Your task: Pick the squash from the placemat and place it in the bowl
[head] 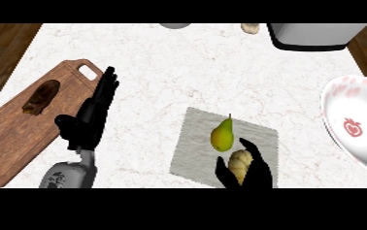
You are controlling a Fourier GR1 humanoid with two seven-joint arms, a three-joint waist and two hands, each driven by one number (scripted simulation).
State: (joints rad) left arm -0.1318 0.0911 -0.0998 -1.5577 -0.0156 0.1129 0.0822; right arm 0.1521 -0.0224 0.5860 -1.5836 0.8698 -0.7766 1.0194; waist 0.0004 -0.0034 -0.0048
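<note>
Right hand (247, 173) at the lower edge of the head view, fingers (252, 149) and thumb curled round a pale tan, lumpy squash (239, 165); the squash sits between thumb and fingers, its lower part hidden by the hand. Squash is over the near part of the grey placemat (197, 144); cannot tell whether it touches the mat or is lifted off it. Just beside it, toward the far side, a yellow-green pear (223, 134) lies on the same placemat, stem pointing away from the robot, its lower end close to the squash. Placemat is tilted relative to the surface (179, 69), which is white and marbled. Bowl (344, 122), white with red markings inside, stands at the right edge of the view, partly cut off, apart from the placemat. Left hand (90, 115) shows at left, fingers straight and together, pointing away from the robot, holding nothing; grey forearm (68, 175) below it. It overlaps the right edge of a wooden cutting board (22, 137), which carries a dark brown item (41, 98). Far edge: a grey appliance (312, 35) at right, a small pale object (250, 28) beside it, a grey rounded object (175, 25) near centre, all partly cropped.
</note>
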